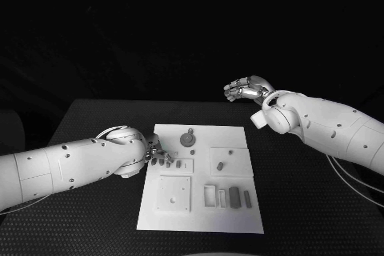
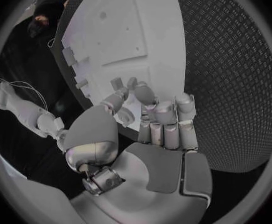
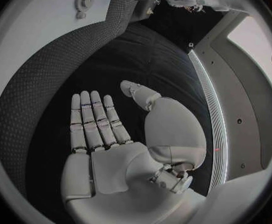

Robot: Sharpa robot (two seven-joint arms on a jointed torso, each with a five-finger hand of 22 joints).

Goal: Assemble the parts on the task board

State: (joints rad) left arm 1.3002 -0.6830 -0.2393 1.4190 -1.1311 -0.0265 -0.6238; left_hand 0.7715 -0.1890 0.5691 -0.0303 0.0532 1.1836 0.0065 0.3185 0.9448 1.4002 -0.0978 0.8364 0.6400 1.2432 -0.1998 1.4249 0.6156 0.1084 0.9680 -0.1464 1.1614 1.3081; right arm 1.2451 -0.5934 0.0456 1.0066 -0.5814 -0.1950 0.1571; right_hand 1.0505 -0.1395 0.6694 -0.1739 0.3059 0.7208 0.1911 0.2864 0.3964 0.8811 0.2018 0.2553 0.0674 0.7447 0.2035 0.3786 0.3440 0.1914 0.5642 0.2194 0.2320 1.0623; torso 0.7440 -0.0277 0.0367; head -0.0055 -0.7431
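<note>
Parts [image 1: 233, 196] are lying scattered over the white task board [image 1: 240, 222], which is sitting flat in the middle of the black desk [image 1: 320, 211]. In the head view a round geared piece [image 1: 186, 139] is resting near the board's far edge, a small oblong piece [image 1: 219, 166] is lying in a square recess at the board's right, and two grey pieces are lying beside two empty trays nearer the robot.

Left hand [image 1: 157, 154] is reaching over the board's left edge, its fingers [image 1: 162, 157] coming down among a row of small upright parts. The head view is not showing whether anything is being held there. The left wrist view is giving more: the left hand [image 2: 150, 118] is curling its fingers [image 2: 166, 118] together, with the thumb closing toward them, just over the board's rim beside the small pieces. Whether a piece is pinched between them I cannot tell.

Right hand [image 1: 246, 89] is hovering well apart from the board, beyond its far edge, appearing loosely curled in the head view. The right wrist view is showing the right hand [image 3: 108, 134] flat and holding nothing, fingers [image 3: 92, 119] extended side by side and thumb set apart, with the geared piece [image 3: 83, 1] visible far off on the board.
</note>
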